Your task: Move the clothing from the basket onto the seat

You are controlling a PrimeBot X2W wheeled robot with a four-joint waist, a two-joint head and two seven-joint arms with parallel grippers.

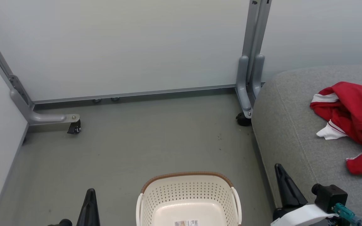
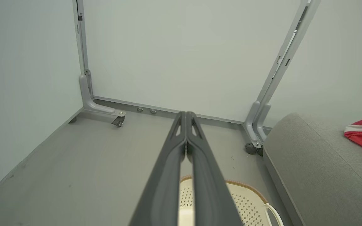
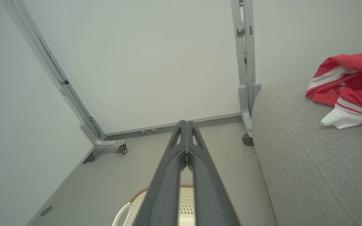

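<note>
Red fabric with white cuffs, the clothing (image 1: 353, 116) lies crumpled on the light grey seat (image 1: 294, 138) at the right edge of the head view. It is well apart from the cream basket (image 1: 185, 174), which stands on the grey floor (image 1: 137, 147) at the lower middle and shows a label on its bottom. The left pincer (image 1: 90, 192) at the lower left and the right pincer (image 1: 278, 168) at the lower right both have their dark fingers pressed together and pinch nothing; in each wrist view the two fingers meet at the tips, with the basket rim low in the frame.
</note>
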